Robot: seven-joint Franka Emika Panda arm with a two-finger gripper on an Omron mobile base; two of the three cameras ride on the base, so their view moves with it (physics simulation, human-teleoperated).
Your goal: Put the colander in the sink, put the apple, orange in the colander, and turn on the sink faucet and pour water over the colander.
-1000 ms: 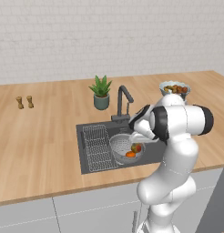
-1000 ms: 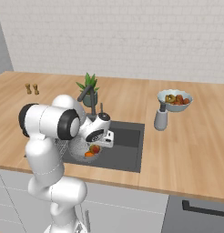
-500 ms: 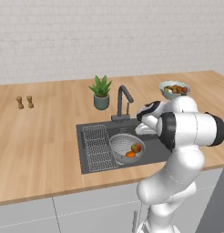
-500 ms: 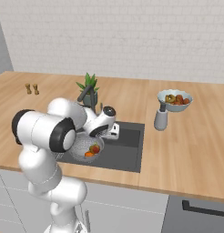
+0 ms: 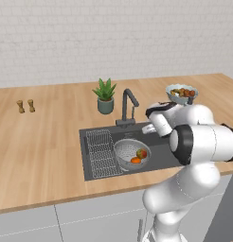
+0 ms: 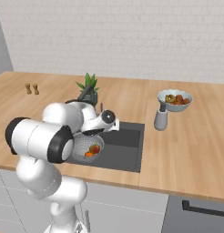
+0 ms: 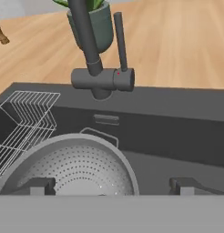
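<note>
The colander [image 5: 131,153] sits in the dark sink [image 5: 170,158], beside the wire rack. Inside it lie the apple [image 5: 141,153] and the orange [image 5: 136,160]. The sink faucet [image 5: 127,106] stands at the back rim, and no water runs from it. My gripper [image 5: 148,128] hovers over the basin just right of the faucet, open and holding nothing. In the hand view the faucet base [image 7: 102,79] and its upright lever [image 7: 119,41] are straight ahead. The colander rim [image 7: 73,154] lies below, and my gripper [image 7: 113,186] has its fingertips [image 7: 38,186] spread wide.
A wire rack [image 5: 102,151] fills the sink's left part. A potted plant [image 5: 105,97] stands behind the faucet. A bowl of mixed fruit [image 5: 181,93] and a grey jar [image 6: 160,119] are on the counter to the right. Two small shakers [image 5: 25,106] stand far left.
My hand has lifted away from the colander and swung up towards the faucet. It has stayed open, and the fruit remain in the colander.
</note>
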